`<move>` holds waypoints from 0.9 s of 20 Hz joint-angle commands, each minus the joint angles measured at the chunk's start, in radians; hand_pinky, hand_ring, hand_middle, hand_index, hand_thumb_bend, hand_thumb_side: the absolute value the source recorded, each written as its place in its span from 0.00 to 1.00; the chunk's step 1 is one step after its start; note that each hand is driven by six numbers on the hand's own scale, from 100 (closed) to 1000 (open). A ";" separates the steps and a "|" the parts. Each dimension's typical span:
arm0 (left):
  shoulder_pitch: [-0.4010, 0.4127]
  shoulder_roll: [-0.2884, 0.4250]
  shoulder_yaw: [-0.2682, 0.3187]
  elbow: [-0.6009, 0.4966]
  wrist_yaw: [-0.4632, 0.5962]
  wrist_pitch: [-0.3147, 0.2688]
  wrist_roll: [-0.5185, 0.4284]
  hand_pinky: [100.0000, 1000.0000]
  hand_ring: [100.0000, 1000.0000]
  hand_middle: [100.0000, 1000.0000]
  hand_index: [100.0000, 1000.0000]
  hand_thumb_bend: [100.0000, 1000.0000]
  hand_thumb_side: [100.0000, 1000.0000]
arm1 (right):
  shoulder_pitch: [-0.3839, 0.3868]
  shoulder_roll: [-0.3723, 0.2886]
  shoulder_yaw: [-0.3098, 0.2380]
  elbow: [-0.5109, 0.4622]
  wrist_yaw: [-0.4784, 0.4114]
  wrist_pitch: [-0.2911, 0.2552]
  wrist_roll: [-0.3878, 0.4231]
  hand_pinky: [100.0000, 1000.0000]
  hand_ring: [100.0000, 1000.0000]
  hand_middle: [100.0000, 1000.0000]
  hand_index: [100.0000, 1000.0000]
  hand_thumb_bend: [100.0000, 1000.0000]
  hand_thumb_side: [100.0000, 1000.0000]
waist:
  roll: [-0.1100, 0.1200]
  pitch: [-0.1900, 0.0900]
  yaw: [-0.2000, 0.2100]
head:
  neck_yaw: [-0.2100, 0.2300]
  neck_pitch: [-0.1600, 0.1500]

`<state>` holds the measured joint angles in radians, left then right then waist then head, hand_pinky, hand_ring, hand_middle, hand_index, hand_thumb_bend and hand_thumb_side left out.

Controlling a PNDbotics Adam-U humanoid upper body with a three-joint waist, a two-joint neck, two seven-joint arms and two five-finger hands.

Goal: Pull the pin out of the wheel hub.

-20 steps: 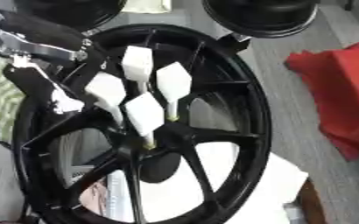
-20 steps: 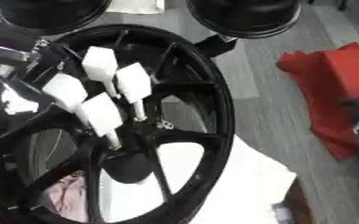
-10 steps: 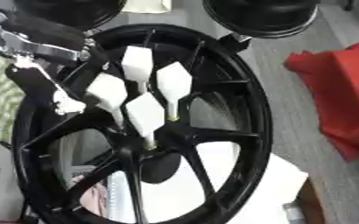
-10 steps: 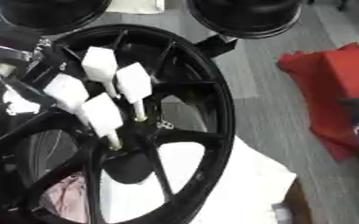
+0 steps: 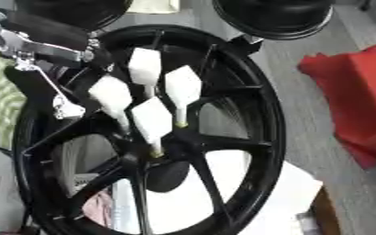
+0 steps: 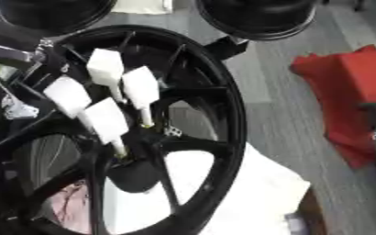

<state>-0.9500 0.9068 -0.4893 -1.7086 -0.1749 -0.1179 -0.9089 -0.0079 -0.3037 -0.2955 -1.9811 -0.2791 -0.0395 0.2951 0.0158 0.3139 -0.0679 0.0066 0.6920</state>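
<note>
black wheel hub [image 5: 247,137] fills our view; four white pins [image 5: 152,120] stand near its centre, light and stiff. our left hand [image 5: 43,41] hovers beside; fingers unclear.

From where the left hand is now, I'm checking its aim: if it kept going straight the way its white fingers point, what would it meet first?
Probably the wheel hub. The left hand points its fingers down toward it, their tips over its rim, though depth is hard to judge here.
</note>
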 commanded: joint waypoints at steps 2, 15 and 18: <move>-0.029 0.021 0.047 -0.034 0.032 0.030 0.002 0.65 0.52 0.39 0.37 0.00 0.18 | -0.002 -0.013 -0.010 -0.016 0.000 -0.002 -0.002 0.98 0.73 0.45 0.55 0.02 0.07 | -0.003 -0.017 0.002 | -0.005 -0.007; -0.076 0.029 0.227 -0.083 0.167 0.090 0.002 0.64 0.49 0.36 0.34 0.00 0.20 | 0.009 -0.017 -0.016 -0.019 -0.003 -0.008 -0.012 0.98 0.73 0.45 0.55 0.02 0.07 | -0.009 -0.027 0.024 | -0.016 0.002; -0.045 0.071 0.296 -0.099 0.206 0.094 0.023 0.65 0.49 0.36 0.34 0.00 0.21 | 0.010 -0.021 -0.021 -0.019 -0.006 -0.015 -0.018 0.98 0.73 0.45 0.55 0.02 0.07 | -0.011 -0.027 0.034 | -0.017 0.009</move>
<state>-0.9835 0.9308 -0.2369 -1.7923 0.0121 -0.0279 -0.8949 0.0017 -0.3038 -0.3052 -1.9811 -0.2801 -0.0511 0.2821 0.0052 0.3131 -0.0341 -0.0075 0.6954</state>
